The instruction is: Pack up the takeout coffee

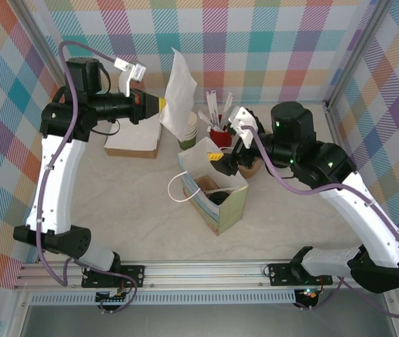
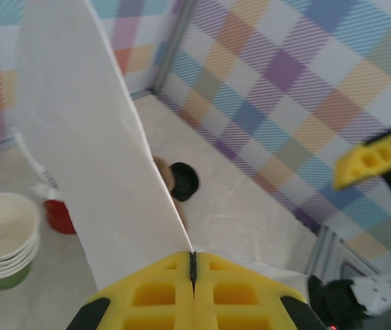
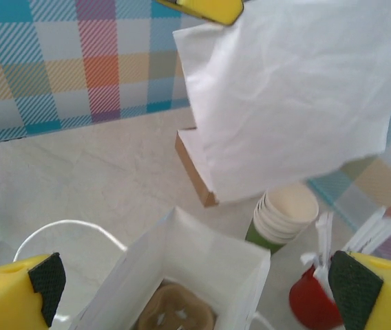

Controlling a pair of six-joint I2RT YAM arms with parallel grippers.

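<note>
Yellow ribbed left gripper pinching thin white paper sheet

Takeout coffee, black lid, partly hidden

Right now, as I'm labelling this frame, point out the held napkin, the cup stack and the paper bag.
napkin (image 1: pixel 180 90), top view, middle of the sheet.
cup stack (image 3: pixel 290 206), right wrist view, top cup's inside.
paper bag (image 1: pixel 233 204), top view, green side wall.

Lab robot cell: plaid walls, aluminium framing, pale tabletop.
</note>
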